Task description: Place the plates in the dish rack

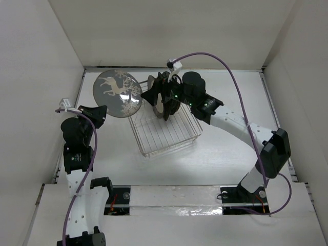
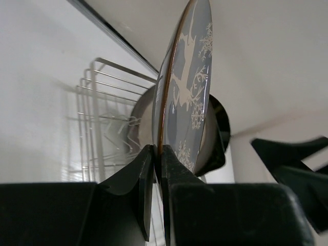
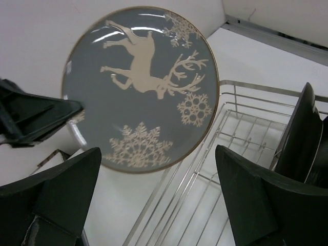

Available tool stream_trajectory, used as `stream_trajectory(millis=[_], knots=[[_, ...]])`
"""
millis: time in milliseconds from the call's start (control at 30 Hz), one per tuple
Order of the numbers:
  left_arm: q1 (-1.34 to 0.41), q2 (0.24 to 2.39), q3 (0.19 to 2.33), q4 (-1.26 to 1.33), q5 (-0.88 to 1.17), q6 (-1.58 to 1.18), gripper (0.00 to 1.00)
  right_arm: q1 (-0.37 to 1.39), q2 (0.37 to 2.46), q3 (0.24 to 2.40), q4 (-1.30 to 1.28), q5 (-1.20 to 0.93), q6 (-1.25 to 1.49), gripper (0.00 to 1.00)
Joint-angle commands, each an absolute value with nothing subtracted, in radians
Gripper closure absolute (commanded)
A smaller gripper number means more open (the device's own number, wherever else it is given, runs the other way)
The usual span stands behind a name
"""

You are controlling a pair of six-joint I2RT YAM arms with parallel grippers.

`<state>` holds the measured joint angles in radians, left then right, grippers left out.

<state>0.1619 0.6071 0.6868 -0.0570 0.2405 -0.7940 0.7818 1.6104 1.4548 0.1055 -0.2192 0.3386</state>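
- l gripper (image 2: pixel 157 152): jaws pinched tight on the rim of the grey deer plate (image 3: pixel 141 87). plate is on edge, rising straight out from between the pads, held in the air.
- r gripper (image 3: pixel 158 149): jaws spread wide, nothing between them. deer plate hangs just ahead of the opening, face toward it, no contact visible.
- dish rack (image 1: pixel 171 146) sits below and to the right of the r jaws. dark plates (image 3: pixel 302 130) already stand upright in it, just beyond the r jaws' right finger.
- step, as i read it: slot the deer plate into a free gap next to the loaded ones, or pass it to the r arm first. can't tell which.
- doing it well: keep plate vertical & parallel w/ the standing plates, lower edge first between prongs, don't release till the rim sits on the wires.
- risk: it's a thin rim pinch, so the plate may swing. r arm is close, so give it room.
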Motion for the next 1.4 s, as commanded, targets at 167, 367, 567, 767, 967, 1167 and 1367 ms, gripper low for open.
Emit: stream_trajectory(millis=[167, 367, 567, 767, 967, 1167, 1367], knots=[[0.137, 0.580, 0.752, 0.282, 0.503, -0.888, 1.00, 0.749, 1.683, 1.555, 0.040, -0.281, 0.285, 0.01], [0.137, 0.584, 0.701, 0.434, 0.629, -0.940, 1.00, 0.738, 1.667, 1.528, 0.055, -0.305, 0.273, 0.01], [0.137, 0.589, 0.649, 0.563, 0.708, -0.992, 1.00, 0.690, 1.600, 1.378, 0.258, -0.501, 0.350, 0.05], [0.137, 0.611, 0.591, 0.635, 0.750, -1.032, 1.00, 0.661, 1.591, 1.253, 0.529, -0.675, 0.502, 0.32], [0.137, 0.637, 0.571, 0.635, 0.764, -1.005, 1.00, 0.661, 1.549, 1.171, 0.684, -0.698, 0.561, 0.75], [0.137, 0.658, 0.578, 0.523, 0.732, -0.879, 0.63, 0.661, 1.480, 1.111, 0.719, -0.643, 0.598, 1.00], [0.137, 0.669, 0.630, 0.386, 0.678, -0.741, 0.18, 0.641, 1.404, 1.100, 0.661, -0.537, 0.604, 1.00]])
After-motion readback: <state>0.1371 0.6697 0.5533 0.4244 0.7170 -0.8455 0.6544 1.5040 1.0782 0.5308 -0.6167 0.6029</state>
